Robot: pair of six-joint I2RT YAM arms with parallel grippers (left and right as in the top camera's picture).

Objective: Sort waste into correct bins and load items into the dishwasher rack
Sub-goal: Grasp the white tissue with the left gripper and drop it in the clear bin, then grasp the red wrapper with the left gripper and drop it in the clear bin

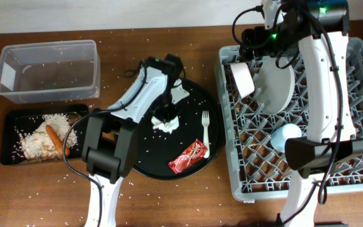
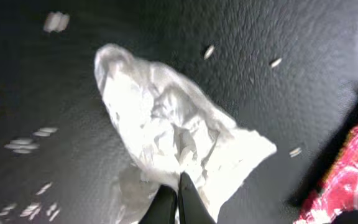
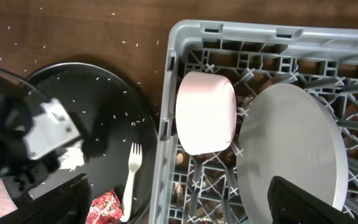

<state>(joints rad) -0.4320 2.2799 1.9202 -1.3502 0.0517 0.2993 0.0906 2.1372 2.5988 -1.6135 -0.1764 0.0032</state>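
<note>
Nearest, low on the large round black tray, a shiny red wrapper and a white plastic fork lie with their ends touching. Just beyond, mid-frame, the left gripper has its fingers pinched together on the lower edge of the crumpled white napkin, which lies on that tray.

The step in hand looks like the napkin pick. Next I'd expect a straight lift, then a carry to the bins at frame left. The shallow black rectangular tray holds rice and an orange carrot. The clear plastic tub behind it, upper left, seems likelier for paper. The table that way is open, and only the tub's rim needs clearing.

At right, the grey plastic dishwasher rack holds a pale grey round plate, a white bowl and a small light-blue cup. Over its far end the right gripper hangs with its fingers wide apart, carrying nothing and well away from the left arm.
</note>
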